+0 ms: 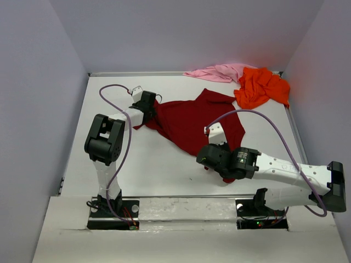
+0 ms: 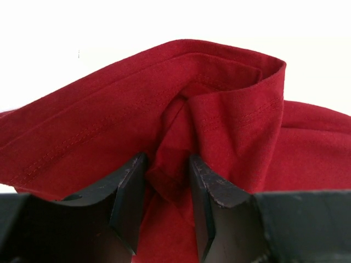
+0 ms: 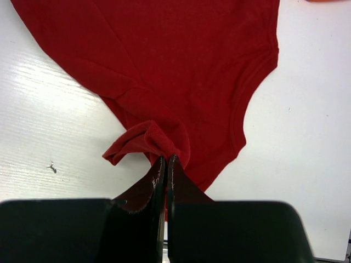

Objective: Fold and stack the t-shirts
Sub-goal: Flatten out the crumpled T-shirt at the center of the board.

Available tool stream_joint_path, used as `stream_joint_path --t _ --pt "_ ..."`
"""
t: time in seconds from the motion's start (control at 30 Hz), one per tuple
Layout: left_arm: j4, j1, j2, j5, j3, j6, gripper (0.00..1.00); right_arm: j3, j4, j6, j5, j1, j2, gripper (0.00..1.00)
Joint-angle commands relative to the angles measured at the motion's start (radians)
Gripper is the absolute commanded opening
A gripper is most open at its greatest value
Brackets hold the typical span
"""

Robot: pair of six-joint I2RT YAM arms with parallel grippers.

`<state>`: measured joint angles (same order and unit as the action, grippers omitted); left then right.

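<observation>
The dark red t-shirt (image 1: 189,120) lies spread and crumpled in the middle of the white table (image 1: 153,164). My left gripper (image 1: 145,104) is at its far left edge. In the left wrist view a raised fold of the red cloth (image 2: 219,109) sits between the open fingers (image 2: 167,175). My right gripper (image 1: 218,160) is at the shirt's near right edge, shut on a bunched bit of red cloth (image 3: 148,137) at the fingertips (image 3: 166,160). The orange t-shirt (image 1: 262,86) and the pale pink t-shirt (image 1: 219,72) lie crumpled in the back right corner.
Pale walls close the table on the left, back and right. A purple cable (image 1: 258,118) loops over the right arm above the red shirt. Both arm bases stand on the near rail (image 1: 181,205).
</observation>
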<state>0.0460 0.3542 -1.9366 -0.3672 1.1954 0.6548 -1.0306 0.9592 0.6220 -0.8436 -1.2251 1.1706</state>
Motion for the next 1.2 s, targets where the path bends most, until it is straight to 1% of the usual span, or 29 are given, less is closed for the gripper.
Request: stream_joint_path --t 0.0,0.07,0.17,0.23,0.3,0.4,0.5,0.53,0.57,0.73,0.8,0.93,0.97,1.0,1.03,1.13,1.17 --pt "0.003 0.008 0.019 -0.026 0.056 -0.018 0.45 0.001 -0.013 0.015 -0.014 -0.002 -0.003 0.0" --pt "0.0 0.006 0.024 -0.027 0.064 -0.024 0.45 0.001 -0.013 0.015 -0.014 -0.002 -0.002 0.0" --pt "-0.003 0.008 0.021 -0.029 0.073 -0.03 0.4 0.001 -0.011 0.015 -0.014 -0.002 -0.002 0.0" --pt "-0.003 0.008 0.018 -0.027 0.076 -0.037 0.35 0.001 -0.013 0.016 -0.014 -0.002 -0.002 0.0" --pt "-0.005 0.008 0.019 -0.019 0.076 -0.037 0.33 0.001 -0.013 0.016 -0.015 -0.002 0.0 0.0" --pt "-0.003 0.009 0.022 -0.015 0.075 -0.037 0.27 0.001 -0.013 0.016 -0.015 -0.002 0.0 0.0" --pt "-0.001 0.008 0.018 -0.013 0.076 -0.041 0.14 0.001 -0.011 0.016 -0.015 -0.002 -0.002 0.0" --pt "-0.001 0.008 0.019 -0.013 0.076 -0.043 0.05 0.003 -0.013 0.016 -0.015 -0.002 -0.003 0.0" --pt "-0.001 0.009 0.018 -0.015 0.076 -0.044 0.0 0.003 -0.013 0.018 -0.015 -0.002 -0.005 0.0" --pt "-0.003 0.011 0.037 -0.015 0.063 -0.064 0.0 0.004 -0.01 0.024 -0.025 -0.002 -0.008 0.0" --pt "-0.006 0.011 0.085 -0.013 0.055 -0.083 0.0 0.004 -0.008 0.027 -0.037 -0.002 -0.018 0.0" --pt "-0.044 0.012 0.23 -0.01 0.029 -0.125 0.0 -0.023 0.004 0.024 -0.083 -0.002 -0.049 0.0" --pt "-0.044 0.012 0.307 -0.004 0.015 -0.138 0.0 -0.046 0.009 0.013 -0.089 -0.002 -0.066 0.0" --pt "-0.044 0.012 0.345 0.008 0.004 -0.15 0.0 -0.058 0.007 0.007 -0.095 -0.002 -0.066 0.0" --pt "-0.079 0.012 0.417 0.016 -0.003 -0.162 0.0 -0.077 0.004 -0.001 -0.112 -0.002 -0.083 0.0" --pt "-0.156 0.012 0.517 0.011 0.004 -0.207 0.0 -0.108 -0.002 -0.047 -0.15 -0.002 -0.106 0.0" --pt "-0.17 0.014 0.589 0.01 0.007 -0.23 0.0 -0.132 -0.002 -0.07 -0.167 -0.002 -0.107 0.0"
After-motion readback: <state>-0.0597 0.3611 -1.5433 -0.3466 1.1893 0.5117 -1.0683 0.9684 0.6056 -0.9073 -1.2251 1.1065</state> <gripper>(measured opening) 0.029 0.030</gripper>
